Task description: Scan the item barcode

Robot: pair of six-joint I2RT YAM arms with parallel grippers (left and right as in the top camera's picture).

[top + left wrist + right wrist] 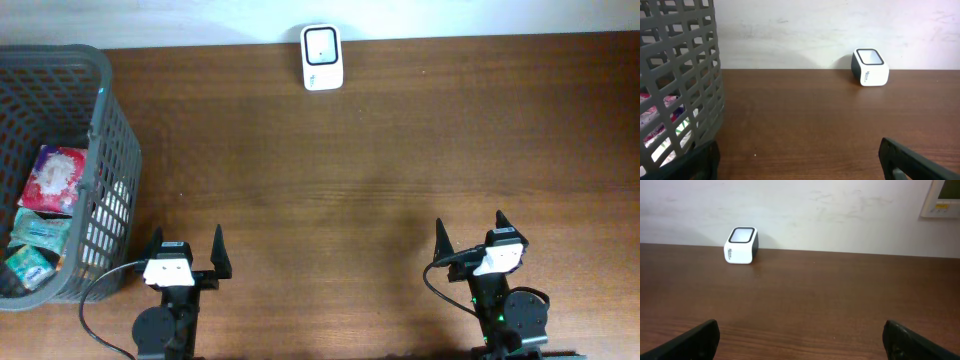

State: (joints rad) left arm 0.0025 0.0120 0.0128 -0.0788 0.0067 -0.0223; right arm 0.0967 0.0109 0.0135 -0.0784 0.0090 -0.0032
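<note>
While my left end effector (188, 240) and right end effector (470, 225) are hovering wide open, gripping nothing, the items are lying in the grey lattice basket (100, 100) at my far left: a pink-and-white packet (55, 175) beside two teal packets (38, 237). White scanner (322, 57) with a dark-framed window is sitting at the far worktop (350, 180) edge.

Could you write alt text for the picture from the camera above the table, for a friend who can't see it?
A small white scanner sits at the far edge of a brown wooden table. A grey mesh basket holding a few wrapped packets stands at the left. At the near edge are two robot arms, the left claw and right claw both open and empty.
</note>
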